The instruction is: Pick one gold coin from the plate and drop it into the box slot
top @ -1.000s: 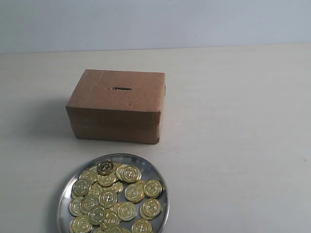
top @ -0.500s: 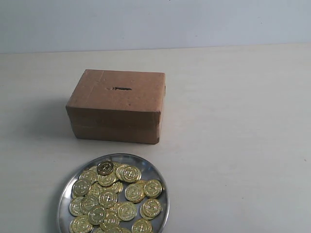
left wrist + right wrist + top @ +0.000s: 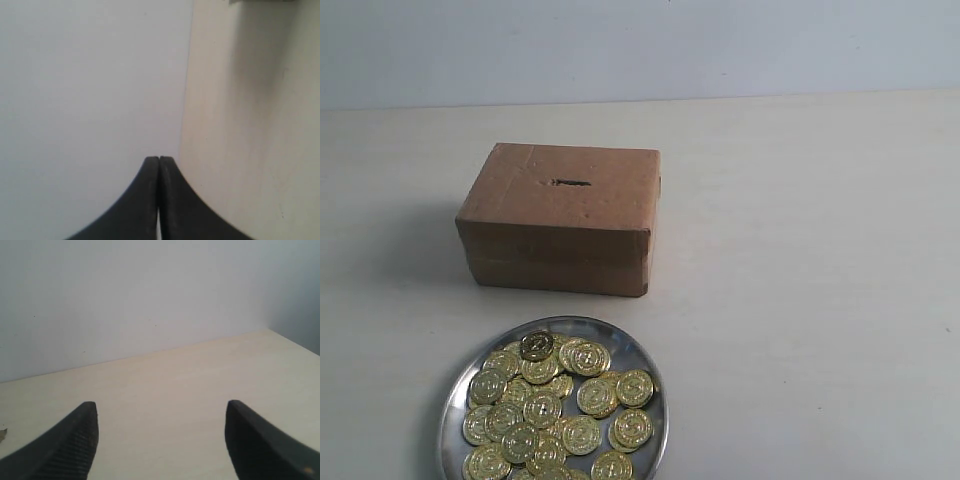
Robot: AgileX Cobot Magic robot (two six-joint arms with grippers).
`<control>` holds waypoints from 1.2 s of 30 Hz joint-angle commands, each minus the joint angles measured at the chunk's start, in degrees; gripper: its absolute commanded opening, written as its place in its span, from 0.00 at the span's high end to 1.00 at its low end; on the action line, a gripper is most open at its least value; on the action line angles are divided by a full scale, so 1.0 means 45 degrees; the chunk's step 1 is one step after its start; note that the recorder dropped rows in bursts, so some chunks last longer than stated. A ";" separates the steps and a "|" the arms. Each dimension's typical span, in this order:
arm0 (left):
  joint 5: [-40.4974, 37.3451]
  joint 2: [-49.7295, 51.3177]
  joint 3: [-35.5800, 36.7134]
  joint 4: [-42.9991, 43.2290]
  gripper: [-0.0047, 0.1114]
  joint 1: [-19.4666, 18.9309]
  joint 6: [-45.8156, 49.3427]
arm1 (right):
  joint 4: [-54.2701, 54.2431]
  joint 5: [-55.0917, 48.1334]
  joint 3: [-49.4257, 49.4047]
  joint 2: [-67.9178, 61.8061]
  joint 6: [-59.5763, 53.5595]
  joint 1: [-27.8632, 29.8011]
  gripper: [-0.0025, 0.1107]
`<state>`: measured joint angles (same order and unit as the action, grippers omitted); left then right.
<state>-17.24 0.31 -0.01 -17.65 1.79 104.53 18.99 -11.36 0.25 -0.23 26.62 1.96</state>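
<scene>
Exterior: shows the plate (image 3: 658,405) of gold coins (image 3: 542,408) toward the near edge of the surface (image 3: 800,300), the box (image 3: 560,225) just behind, slot (image 3: 571,183) on top, open to a drop from above.
Left wrist: shows left claw (image 3: 159,165) pressed together, empty, by a surface edge.
Right wrist: shows right claw (image 3: 161,409) spread wide, empty, likely readied for picking.

Pale cream tabletop (image 3: 820,300), matte, plain; light grey-white wall (image 3: 640,45) behind it, meeting it in a straight line across the exterior view; right wrist view shows a wall corner, one side darker; soft shadow on tabletop in left wrist view; cropped dark brownish object (image 3: 260,1) there, the edge of the box
</scene>
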 commanded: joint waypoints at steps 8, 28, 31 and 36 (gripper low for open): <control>-0.0504 -0.0070 0.0002 -0.0778 0.96 -0.0023 -0.0170 | -0.0567 -0.0703 -0.0056 0.0051 0.0004 0.0011 0.38; -0.0678 -0.0070 0.0002 -0.2870 0.96 -0.0023 -1.2128 | -0.0567 -0.0703 -0.0056 0.0051 0.0004 0.0011 0.38; -0.0657 -0.0070 0.0002 -0.2654 0.96 -0.0023 -1.3280 | -0.0567 -0.0703 -0.0056 0.0051 0.0004 0.0011 0.38; -0.0762 -0.0070 0.0002 -0.2742 0.96 -0.0023 -1.5829 | -0.0587 -0.0703 -0.0056 0.0051 0.0004 0.0011 0.38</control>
<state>-20.52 0.31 -0.01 -29.72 1.79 38.94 16.27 -14.40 0.25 -0.23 26.62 1.96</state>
